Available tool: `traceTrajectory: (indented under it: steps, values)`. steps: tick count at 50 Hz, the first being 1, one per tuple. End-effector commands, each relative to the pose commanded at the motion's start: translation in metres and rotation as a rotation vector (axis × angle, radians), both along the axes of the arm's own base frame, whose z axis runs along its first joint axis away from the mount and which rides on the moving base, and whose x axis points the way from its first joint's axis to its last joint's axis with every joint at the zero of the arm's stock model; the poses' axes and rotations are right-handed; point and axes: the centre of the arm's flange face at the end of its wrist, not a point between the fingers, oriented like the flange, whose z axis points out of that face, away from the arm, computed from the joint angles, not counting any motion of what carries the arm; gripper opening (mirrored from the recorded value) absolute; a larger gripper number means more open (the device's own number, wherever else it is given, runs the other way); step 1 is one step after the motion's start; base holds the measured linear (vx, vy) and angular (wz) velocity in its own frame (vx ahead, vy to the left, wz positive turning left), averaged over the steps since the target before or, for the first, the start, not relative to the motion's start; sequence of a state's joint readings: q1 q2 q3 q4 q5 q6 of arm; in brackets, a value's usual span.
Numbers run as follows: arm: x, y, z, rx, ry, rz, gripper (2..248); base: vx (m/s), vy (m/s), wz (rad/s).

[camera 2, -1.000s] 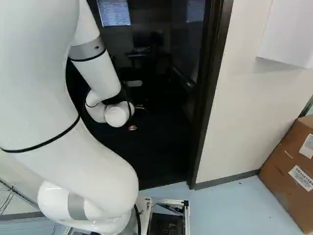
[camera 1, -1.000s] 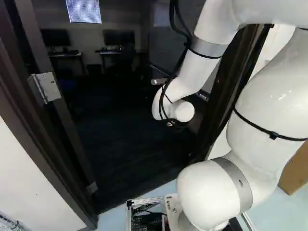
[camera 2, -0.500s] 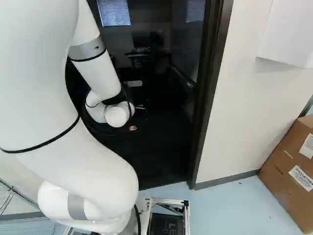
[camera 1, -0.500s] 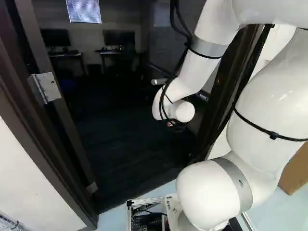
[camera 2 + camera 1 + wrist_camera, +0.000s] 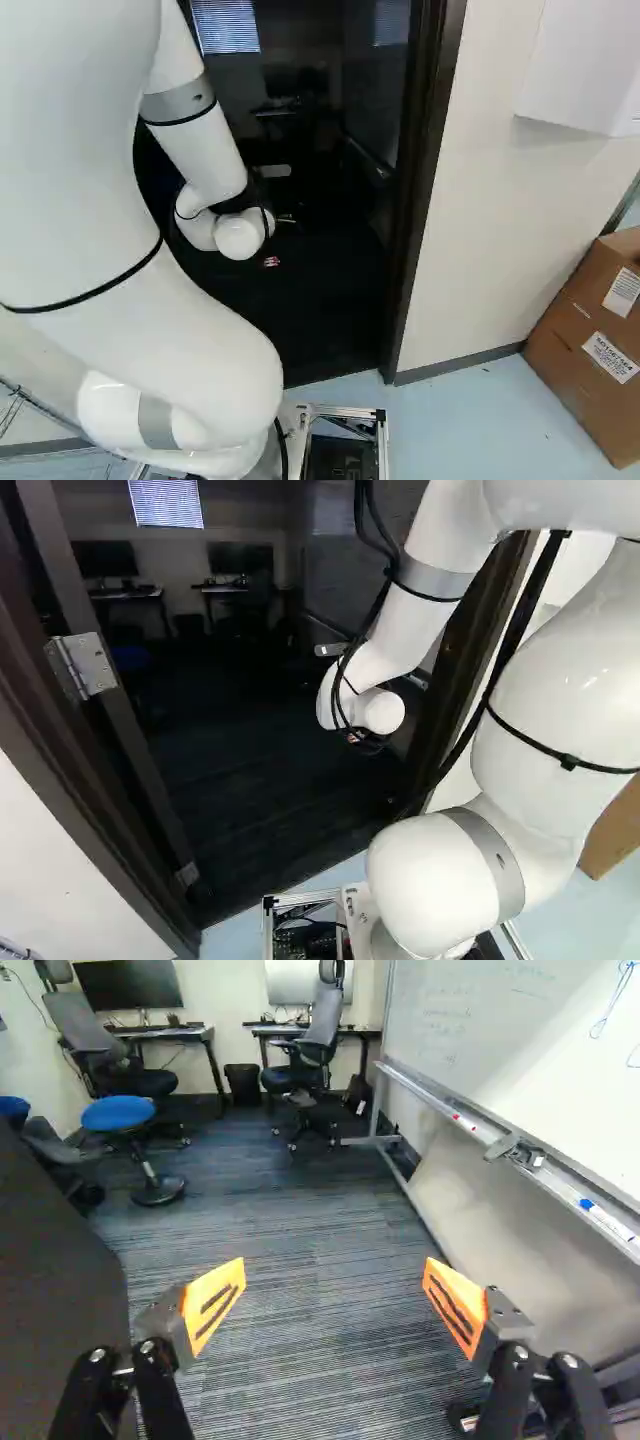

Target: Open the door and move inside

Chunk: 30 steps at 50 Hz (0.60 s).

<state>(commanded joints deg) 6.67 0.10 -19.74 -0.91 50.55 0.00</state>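
There, the white arm (image 5: 205,150) reached through the door frame (image 5: 420,200), its gripper (image 5: 271,261) past it, fingers spread apart, a whiteboard (image 5: 520,1060) beyond it too!

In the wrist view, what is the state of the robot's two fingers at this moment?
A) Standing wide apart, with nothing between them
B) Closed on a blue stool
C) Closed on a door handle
A: the fingers stand far apart, and only the carpeted floor shows between their orange pads.

base views: room (image 5: 240,750) dim | blinds (image 5: 165,502) glow | glare on arm (image 5: 560,680) | wrist view: bright
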Motion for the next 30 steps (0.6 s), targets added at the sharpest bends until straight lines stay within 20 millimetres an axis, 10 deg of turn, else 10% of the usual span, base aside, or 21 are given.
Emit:
traceTrajectory:
  steps: [30]
  values:
    - [0.0,0.0,0.0,0.0,0.0,0.0,247,0.069,0.025,0.115]
